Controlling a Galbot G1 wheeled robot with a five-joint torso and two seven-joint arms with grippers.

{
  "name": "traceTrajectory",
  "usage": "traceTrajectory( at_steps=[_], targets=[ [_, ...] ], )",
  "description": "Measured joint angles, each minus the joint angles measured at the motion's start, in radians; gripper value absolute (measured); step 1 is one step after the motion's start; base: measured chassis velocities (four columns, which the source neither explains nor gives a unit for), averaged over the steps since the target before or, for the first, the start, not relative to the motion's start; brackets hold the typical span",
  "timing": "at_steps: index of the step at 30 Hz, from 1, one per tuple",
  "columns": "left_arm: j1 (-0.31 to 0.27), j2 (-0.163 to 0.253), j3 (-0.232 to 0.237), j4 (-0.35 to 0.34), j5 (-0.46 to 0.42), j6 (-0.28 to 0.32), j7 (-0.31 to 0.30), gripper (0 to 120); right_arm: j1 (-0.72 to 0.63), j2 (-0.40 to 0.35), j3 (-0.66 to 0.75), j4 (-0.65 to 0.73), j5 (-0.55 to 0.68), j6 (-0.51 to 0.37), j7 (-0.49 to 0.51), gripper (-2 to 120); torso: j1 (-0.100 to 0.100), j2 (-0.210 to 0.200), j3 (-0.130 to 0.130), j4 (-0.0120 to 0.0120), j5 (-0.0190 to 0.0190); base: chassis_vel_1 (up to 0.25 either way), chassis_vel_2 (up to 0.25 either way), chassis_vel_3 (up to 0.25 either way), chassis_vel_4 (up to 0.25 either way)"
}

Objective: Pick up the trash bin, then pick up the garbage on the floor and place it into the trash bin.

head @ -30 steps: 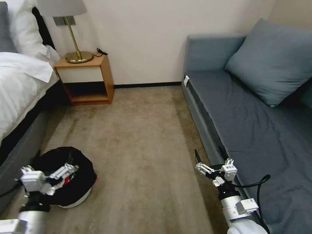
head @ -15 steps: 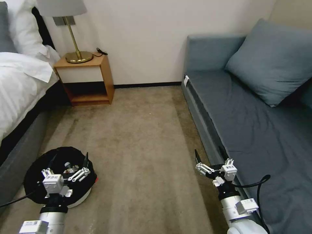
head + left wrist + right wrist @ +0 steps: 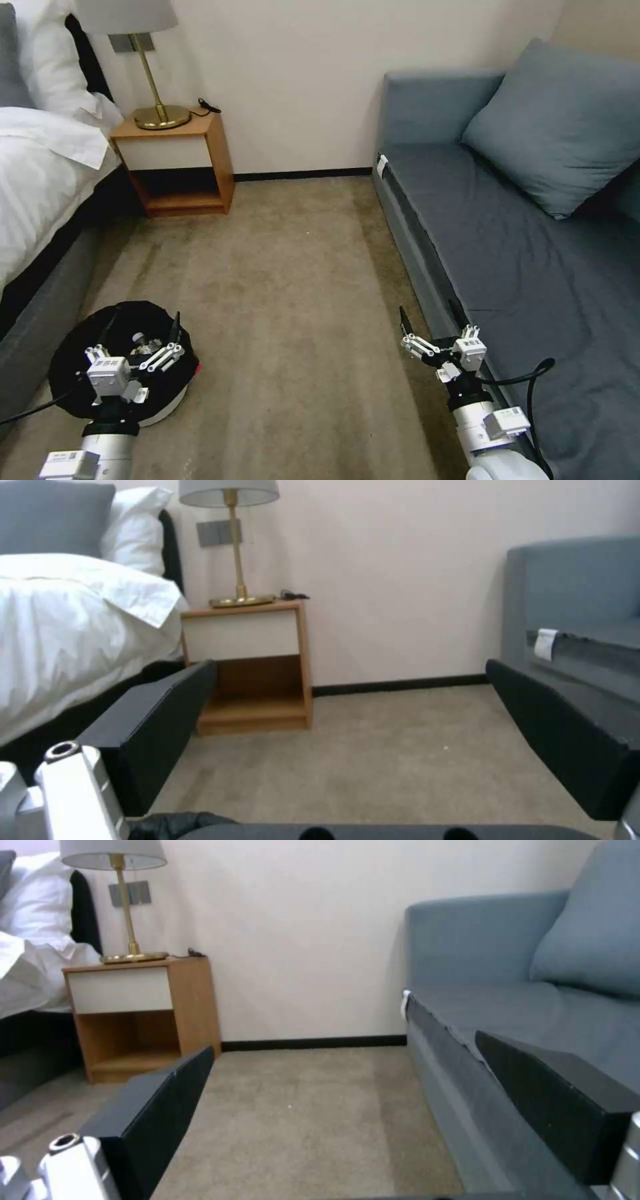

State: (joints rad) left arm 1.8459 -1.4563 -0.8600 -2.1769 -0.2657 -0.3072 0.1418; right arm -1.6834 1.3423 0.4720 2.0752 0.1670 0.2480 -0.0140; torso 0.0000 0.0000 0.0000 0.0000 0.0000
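One trash bin (image 3: 170,400) stands on the carpet floor (image 3: 287,300) at the lower left of the head view, close to the dark base of the bed (image 3: 40,200). It is round and white, and a black bag (image 3: 73,360) is folded over its rim. Inside the bag I can see a small part of the garbage (image 3: 141,341), a white cap and something pale, but I cannot tell more. A bit of red shows at the bin's right side.

Directly over the bin's opening hangs the left gripper (image 3: 141,327), with its two dark fingers spread apart and nothing between them. In the left wrist view the same fingers (image 3: 167,715) stand wide, and the crinkled black bag shows at the lower edge.

Farther to the right, the right gripper (image 3: 430,317) is held near the front edge of the grey sofa (image 3: 520,267), also spread and empty.

At the far wall stands a wooden nightstand (image 3: 183,167) with a brass lamp (image 3: 157,100) on it. A large grey cushion (image 3: 560,127) leans on the sofa.
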Motion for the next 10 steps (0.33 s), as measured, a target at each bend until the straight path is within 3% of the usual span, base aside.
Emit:
traceTrajectory(
  at_steps=[10],
  targets=[
    [0.0,0.001,-0.001,0.0,-0.001,0.002,0.0,100,0.0,0.0,0.0,0.0,0.0,0.0,0.0,100,0.0,0.0,0.0,0.0,0.0,0.0,0.0,0.0,0.0]
  ],
)
